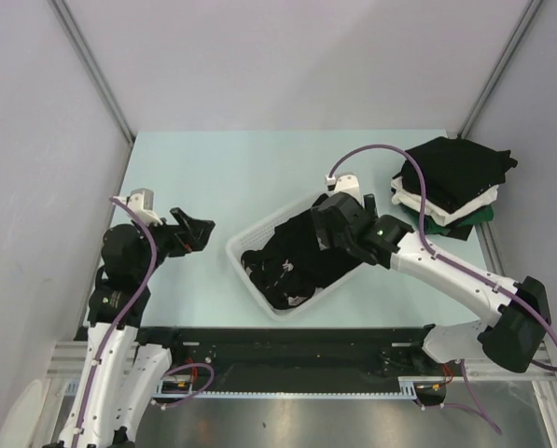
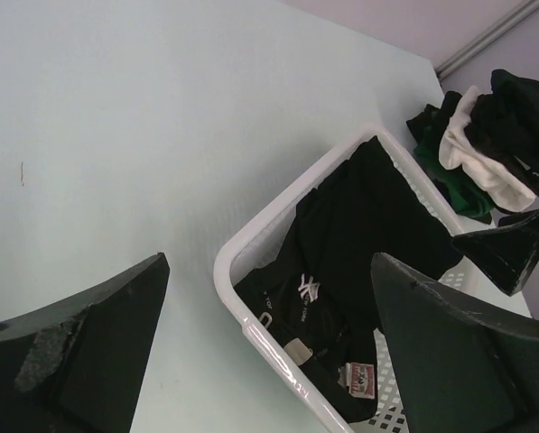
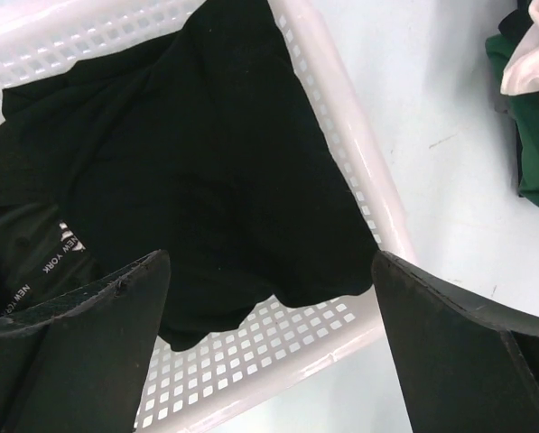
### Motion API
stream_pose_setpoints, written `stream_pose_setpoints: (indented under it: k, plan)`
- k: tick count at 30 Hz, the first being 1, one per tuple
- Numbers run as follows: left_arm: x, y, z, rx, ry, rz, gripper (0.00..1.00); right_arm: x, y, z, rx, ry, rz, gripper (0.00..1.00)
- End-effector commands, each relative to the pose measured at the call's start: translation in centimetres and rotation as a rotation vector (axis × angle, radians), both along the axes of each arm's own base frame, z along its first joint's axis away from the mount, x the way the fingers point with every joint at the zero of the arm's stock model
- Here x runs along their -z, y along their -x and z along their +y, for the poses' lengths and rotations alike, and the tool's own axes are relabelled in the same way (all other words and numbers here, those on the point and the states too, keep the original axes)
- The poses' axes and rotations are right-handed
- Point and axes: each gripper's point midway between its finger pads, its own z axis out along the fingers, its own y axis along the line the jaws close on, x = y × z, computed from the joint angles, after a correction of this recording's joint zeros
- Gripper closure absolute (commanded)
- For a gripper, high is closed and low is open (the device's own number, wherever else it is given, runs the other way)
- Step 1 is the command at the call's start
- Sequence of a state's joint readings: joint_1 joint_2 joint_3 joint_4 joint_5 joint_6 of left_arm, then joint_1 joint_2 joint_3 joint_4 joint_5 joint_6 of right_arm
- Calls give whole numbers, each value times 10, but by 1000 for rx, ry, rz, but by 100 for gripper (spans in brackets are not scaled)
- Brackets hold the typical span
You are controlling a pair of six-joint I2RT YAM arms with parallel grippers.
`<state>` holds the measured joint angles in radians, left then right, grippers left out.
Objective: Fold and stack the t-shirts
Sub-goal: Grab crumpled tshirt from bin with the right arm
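Black t-shirts [image 1: 292, 261] lie crumpled in a white mesh basket [image 1: 243, 245] at the table's middle. They show in the left wrist view [image 2: 359, 225] and the right wrist view [image 3: 197, 153]. A stack of folded t-shirts [image 1: 453, 182], black on white on green, sits at the far right; it also shows in the left wrist view [image 2: 486, 144]. My right gripper [image 1: 329, 227] is open, hovering over the basket's right part above the black cloth. My left gripper [image 1: 196, 233] is open and empty over bare table left of the basket.
The basket's rim [image 3: 359, 162] runs below the right fingers. The green shirt's edge [image 3: 531, 117] lies right of the basket. Bare pale table [image 1: 250, 177] lies behind the basket. Grey walls enclose the table.
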<state>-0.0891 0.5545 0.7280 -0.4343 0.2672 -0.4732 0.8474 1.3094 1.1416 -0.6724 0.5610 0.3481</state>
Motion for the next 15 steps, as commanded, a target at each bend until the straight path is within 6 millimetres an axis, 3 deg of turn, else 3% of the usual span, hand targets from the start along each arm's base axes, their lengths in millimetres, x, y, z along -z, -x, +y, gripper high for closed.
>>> stream_pose_setpoints:
  k: [1, 6, 9, 15]
  plan:
    - [-21, 6, 0, 13, -12, -61, 1, -15, -7, 7, 30, -32, -53, 0]
    - [-18, 10, 0, 10, -6, -50, 1, -9, -12, 8, 14, 22, -55, 0]
    - [-21, 13, -1, 17, -1, -57, 0, 6, -18, 15, -36, 82, -34, 0]
    - [-24, 20, 0, 16, -4, -62, 0, 52, -21, 43, -142, 90, 85, 0]
